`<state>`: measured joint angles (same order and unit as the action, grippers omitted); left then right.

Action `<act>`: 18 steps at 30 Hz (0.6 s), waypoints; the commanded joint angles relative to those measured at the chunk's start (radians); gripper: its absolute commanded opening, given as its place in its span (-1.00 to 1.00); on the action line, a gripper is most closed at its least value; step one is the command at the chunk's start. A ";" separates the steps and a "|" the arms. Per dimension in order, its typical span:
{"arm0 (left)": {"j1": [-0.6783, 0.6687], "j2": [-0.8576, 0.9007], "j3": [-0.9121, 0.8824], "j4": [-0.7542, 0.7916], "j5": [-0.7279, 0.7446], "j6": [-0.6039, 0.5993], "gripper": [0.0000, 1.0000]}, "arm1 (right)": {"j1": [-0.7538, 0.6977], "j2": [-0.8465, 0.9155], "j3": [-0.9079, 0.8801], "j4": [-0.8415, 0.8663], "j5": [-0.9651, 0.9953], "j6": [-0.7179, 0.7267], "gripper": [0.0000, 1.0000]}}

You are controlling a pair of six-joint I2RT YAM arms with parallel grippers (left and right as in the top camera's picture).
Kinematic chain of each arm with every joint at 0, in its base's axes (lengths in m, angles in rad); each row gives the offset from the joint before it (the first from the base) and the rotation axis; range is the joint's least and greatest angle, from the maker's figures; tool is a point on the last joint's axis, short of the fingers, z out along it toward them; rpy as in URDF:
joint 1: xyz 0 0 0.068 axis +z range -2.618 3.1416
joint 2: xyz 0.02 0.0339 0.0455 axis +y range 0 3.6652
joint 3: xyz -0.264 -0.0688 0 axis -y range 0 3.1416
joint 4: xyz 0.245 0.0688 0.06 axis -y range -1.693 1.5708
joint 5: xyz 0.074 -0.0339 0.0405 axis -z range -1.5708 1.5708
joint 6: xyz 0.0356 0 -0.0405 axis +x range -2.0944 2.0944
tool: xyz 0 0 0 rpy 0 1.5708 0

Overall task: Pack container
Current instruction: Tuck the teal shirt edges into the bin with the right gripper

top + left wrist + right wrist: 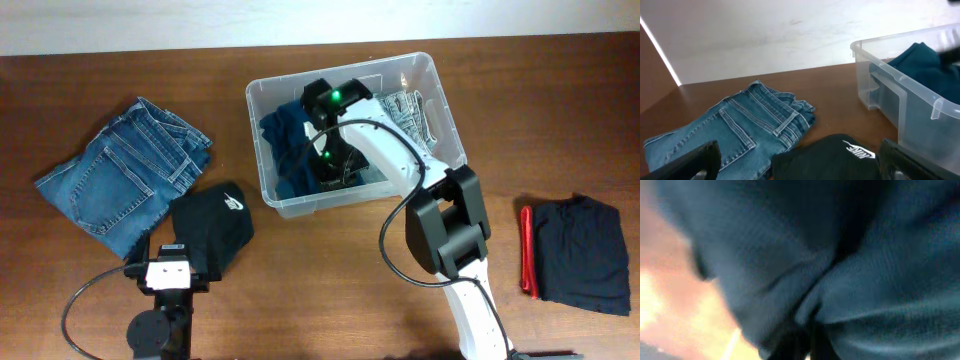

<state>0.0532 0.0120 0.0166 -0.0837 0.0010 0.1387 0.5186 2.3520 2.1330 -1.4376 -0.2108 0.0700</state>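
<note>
The clear plastic container (440, 100) stands at the back middle of the table; its near corner shows in the left wrist view (900, 85). A dark teal garment (285, 140) (922, 62) lies bunched in its left half. My right gripper (326, 168) reaches down inside the container. In the right wrist view, blurred teal cloth (790, 255) fills the frame and the gripper (805, 335) is shut on a fold of it. My left gripper (195, 240) (800, 162) stands wide open just above a black garment with a white logo (215, 220) (840, 155), holding nothing.
Folded blue jeans (125, 175) (740, 130) lie at the left, partly under the black garment. A grey patterned cloth (410, 110) lies in the container's right half. At the far right are a dark folded garment (580, 250) and a red stick-like item (527, 250).
</note>
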 commanded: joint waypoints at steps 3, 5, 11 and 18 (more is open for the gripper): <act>0.004 -0.005 -0.007 0.001 0.011 0.016 0.99 | -0.002 -0.032 0.305 -0.051 -0.064 -0.011 -0.92; 0.004 -0.005 -0.007 0.001 0.011 0.016 0.99 | -0.001 -0.038 0.389 -0.055 -0.068 -0.010 -0.92; 0.004 -0.005 -0.007 0.001 0.011 0.016 0.99 | 0.012 -0.040 0.489 -0.034 -0.066 -0.010 -0.91; 0.004 -0.005 -0.007 0.001 0.011 0.016 0.99 | 0.032 -0.027 0.368 0.089 -0.066 -0.010 -0.91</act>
<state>0.0528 0.0120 0.0166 -0.0837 0.0010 0.1387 0.5312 2.3215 2.5603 -1.3842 -0.2642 0.0696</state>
